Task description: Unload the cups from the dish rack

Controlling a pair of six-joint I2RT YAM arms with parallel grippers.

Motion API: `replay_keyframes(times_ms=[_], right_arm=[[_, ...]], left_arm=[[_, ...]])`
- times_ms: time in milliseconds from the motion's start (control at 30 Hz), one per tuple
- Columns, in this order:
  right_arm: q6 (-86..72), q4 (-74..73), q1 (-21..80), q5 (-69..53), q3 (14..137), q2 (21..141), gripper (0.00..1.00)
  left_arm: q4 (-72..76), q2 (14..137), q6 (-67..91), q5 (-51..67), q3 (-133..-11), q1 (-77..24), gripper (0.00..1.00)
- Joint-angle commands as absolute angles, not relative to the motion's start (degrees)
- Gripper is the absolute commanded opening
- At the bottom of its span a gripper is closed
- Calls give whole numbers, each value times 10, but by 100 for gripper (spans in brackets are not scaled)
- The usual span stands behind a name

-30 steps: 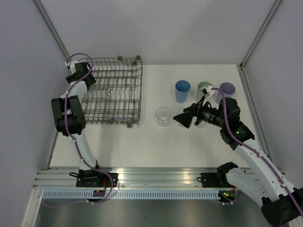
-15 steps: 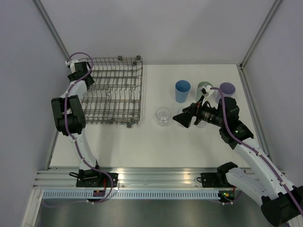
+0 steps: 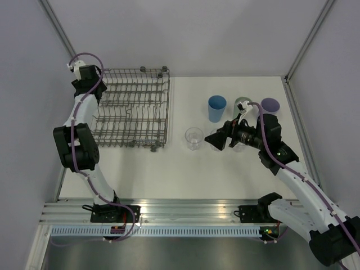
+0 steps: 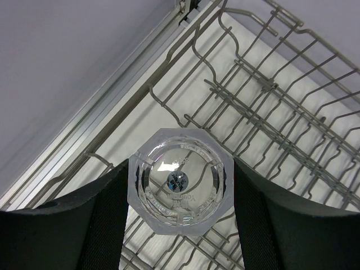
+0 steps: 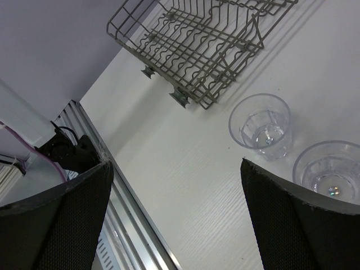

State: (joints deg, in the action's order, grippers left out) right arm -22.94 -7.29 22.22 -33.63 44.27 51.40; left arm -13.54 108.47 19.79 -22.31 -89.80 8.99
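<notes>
The only lettering in view is on the base of the clear cup (image 4: 160, 198): a small dark sticker (image 4: 178, 180) and raised letters moulded in a ring around it. Both are too blurred to read. Nothing else carries legible text.

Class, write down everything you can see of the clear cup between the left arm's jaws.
The clear cup looks like transparent plastic or glass, seen end-on: an eight-sided outline around a round centre, with raised lettering and a small dark mark in the middle. The jaws of the left gripper press two opposite sides. It hangs over the wires near a corner of the dish rack; contact with them cannot be told.
</notes>
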Motion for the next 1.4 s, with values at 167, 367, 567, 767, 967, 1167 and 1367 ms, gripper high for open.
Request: replay_keyframes(times_ms=[167,367,567,767,967,1167,1367], right_arm=[[-357,31,220,-395,427,533,98],[-352,7,220,-366,438,508,98],[-385,17,221,-373,447,493,98],[-532,197,220,-391,389,490,98],[-601,295,221,-396,357,490,97],[-598,294,221,-383,356,488,95],[-599,298,221,-367,333,491,89]], left_arm=[[-170,999,281,-172,-891,84,2],[-171,977,306,-159,-861,83,2],[-172,902,357,-118,-794,83,2],[-167,773,436,-23,-702,69,2],[-112,679,505,137,-613,47,2],[-4,623,622,270,-524,10,2],[96,585,715,286,-456,-90,2]])
